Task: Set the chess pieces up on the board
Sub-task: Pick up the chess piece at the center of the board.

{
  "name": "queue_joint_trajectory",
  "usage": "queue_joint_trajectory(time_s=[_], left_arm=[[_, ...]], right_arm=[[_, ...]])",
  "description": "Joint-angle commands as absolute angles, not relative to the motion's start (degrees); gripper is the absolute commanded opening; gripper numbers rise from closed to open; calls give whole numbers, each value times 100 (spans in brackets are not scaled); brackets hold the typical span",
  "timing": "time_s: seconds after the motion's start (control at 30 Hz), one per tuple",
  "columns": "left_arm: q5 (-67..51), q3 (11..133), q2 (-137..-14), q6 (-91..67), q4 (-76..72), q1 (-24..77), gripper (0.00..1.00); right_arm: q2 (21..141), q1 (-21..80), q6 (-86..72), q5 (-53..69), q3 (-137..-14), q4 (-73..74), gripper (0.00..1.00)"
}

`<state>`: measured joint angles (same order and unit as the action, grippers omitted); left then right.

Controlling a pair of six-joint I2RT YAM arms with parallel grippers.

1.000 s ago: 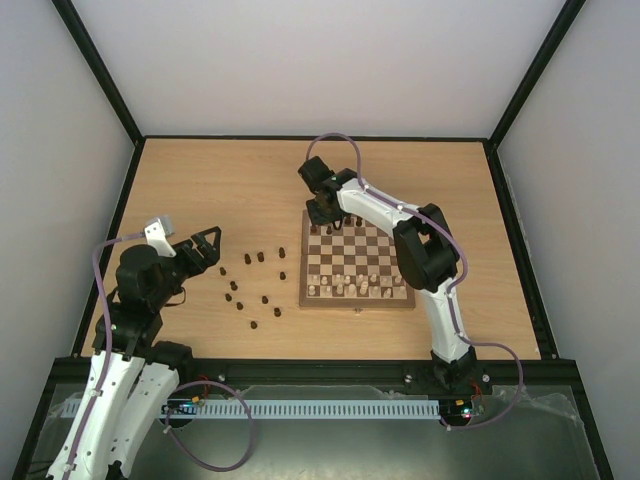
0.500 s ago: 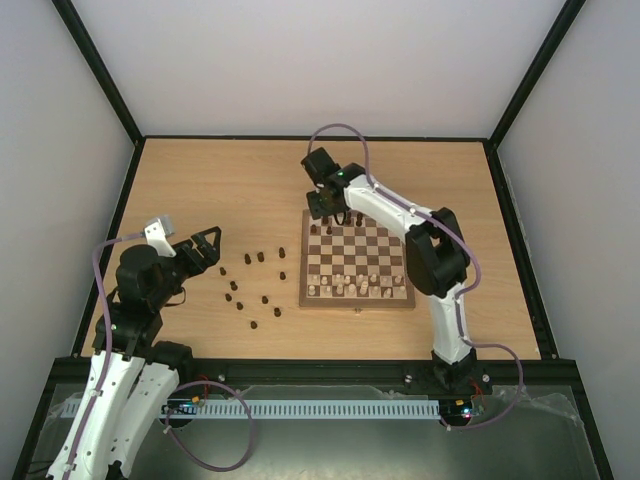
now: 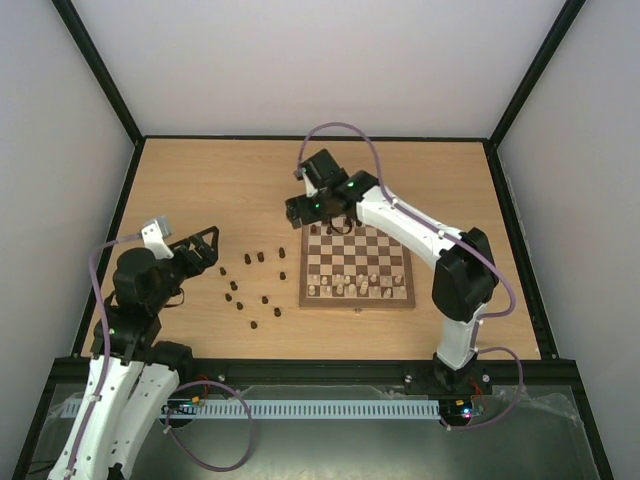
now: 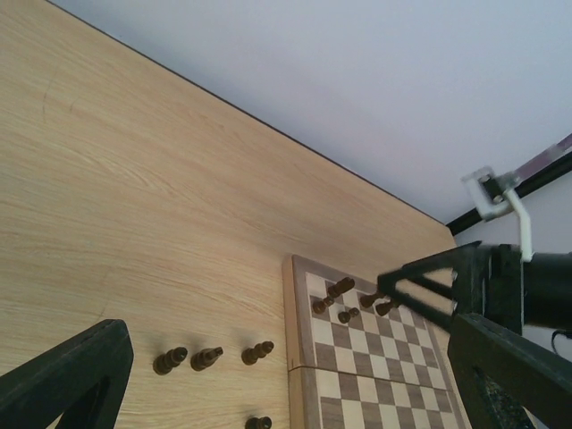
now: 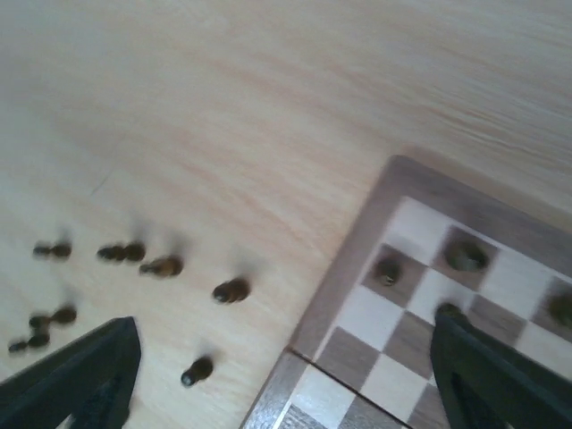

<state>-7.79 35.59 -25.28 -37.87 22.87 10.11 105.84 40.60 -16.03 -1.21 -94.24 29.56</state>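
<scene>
The board (image 3: 391,297) lies right of the table's middle. A few dark chess pieces (image 3: 333,229) stand on its far rows, also seen as dark chess pieces (image 5: 387,271) in the right wrist view. Several more dark pieces (image 3: 252,260) lie loose on the table left of the board. My right gripper (image 3: 300,213) hovers over the board's far left corner, open, nothing between its fingers (image 5: 89,375). My left gripper (image 3: 212,252) is at the left, open and empty, with loose pieces (image 4: 206,357) ahead of it.
Cream pieces (image 3: 360,286) fill the board's near rows. Black frame rails (image 3: 300,138) edge the table, with white walls behind. The right arm (image 3: 420,232) arches over the board's far right part. The right arm's gripper (image 4: 447,286) shows in the left wrist view.
My right gripper has opened wide and swung left from the board's far rows to just past the far left corner. The left arm has barely moved.
</scene>
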Motion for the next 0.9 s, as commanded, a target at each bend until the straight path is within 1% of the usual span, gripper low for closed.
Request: queue_joint_trajectory(time_s=[0.0,0.1,0.17,0.33,0.5,0.87], left_arm=[[-703,3720,-2338,-3748,2325,1024,99],[-716,3767,-2313,-3783,2376,1028,99],[-725,3798,-2305,-3809,2405,1028,100],[-781,3845,-2276,-3868,2416,1028,100],[-821,3894,-2229,-3908,2419,1026,99],[-935,3908,-2127,-3981,2402,1028,100]], right_arm=[[10843,4449,-1530,436,-9487,3061,81],[11097,4668,-1630,370,-9656,3143,67],[11246,4834,-1689,244,-9758,3201,63],[11631,5150,-1877,-79,-10041,3354,62],[12121,5323,-1996,-195,-10465,3467,54],[12978,5513,-2126,-478,-11322,3820,43]])
